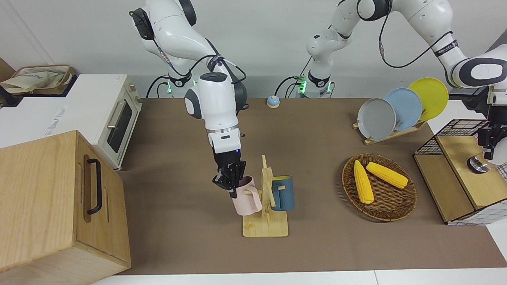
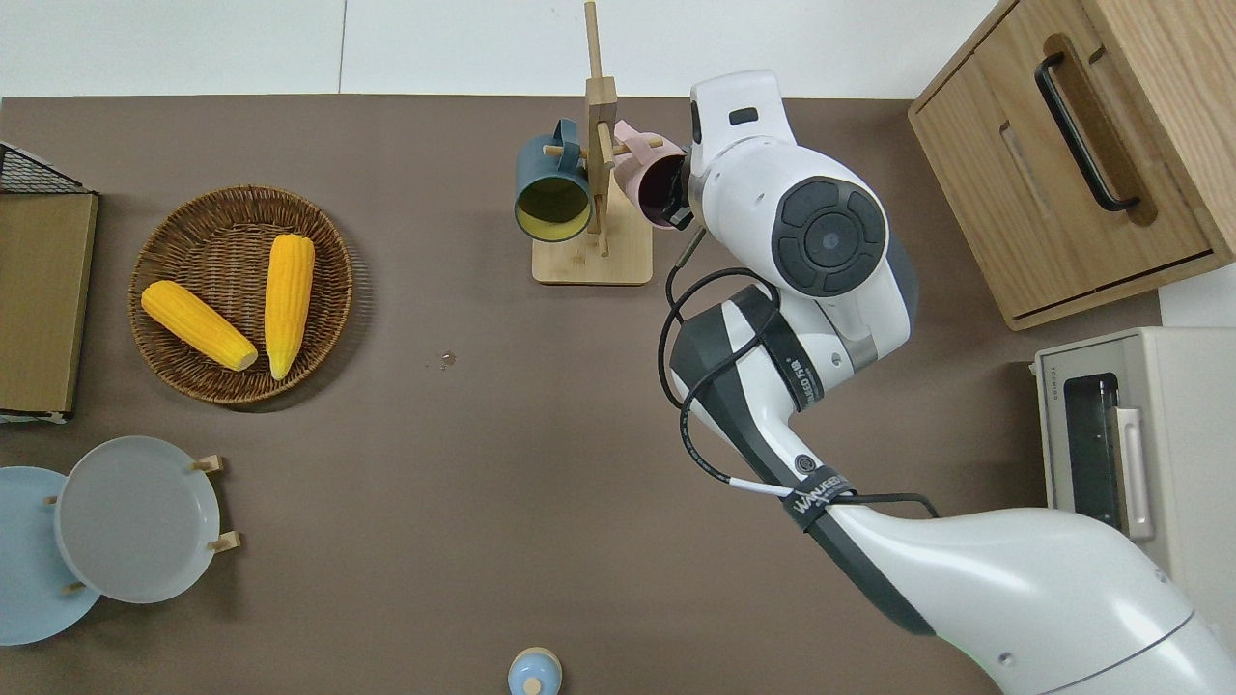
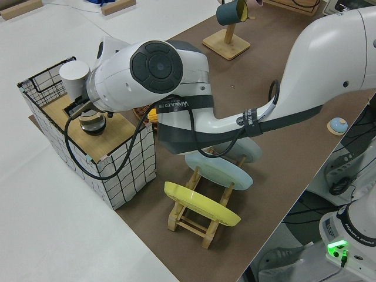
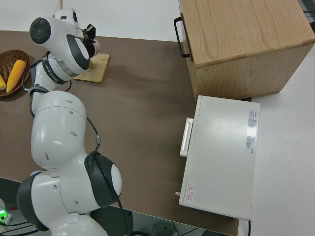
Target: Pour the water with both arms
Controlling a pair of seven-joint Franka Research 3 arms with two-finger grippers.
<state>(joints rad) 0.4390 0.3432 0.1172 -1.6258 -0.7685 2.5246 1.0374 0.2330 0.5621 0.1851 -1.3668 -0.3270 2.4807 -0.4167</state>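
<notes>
With the right gripper (image 1: 229, 180) closed on the rim of the pink mug (image 1: 247, 198), which hangs on the wooden mug rack (image 1: 266, 209) beside it, lift the mug along its peg before withdrawing, while the left gripper (image 1: 488, 148), whose opening you cannot tell, hovers over the glass vessel (image 1: 478, 165) directly below it.

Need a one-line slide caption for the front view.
Right end effector grips the pink mug on the wooden mug rack, blue mug alongside.
</notes>
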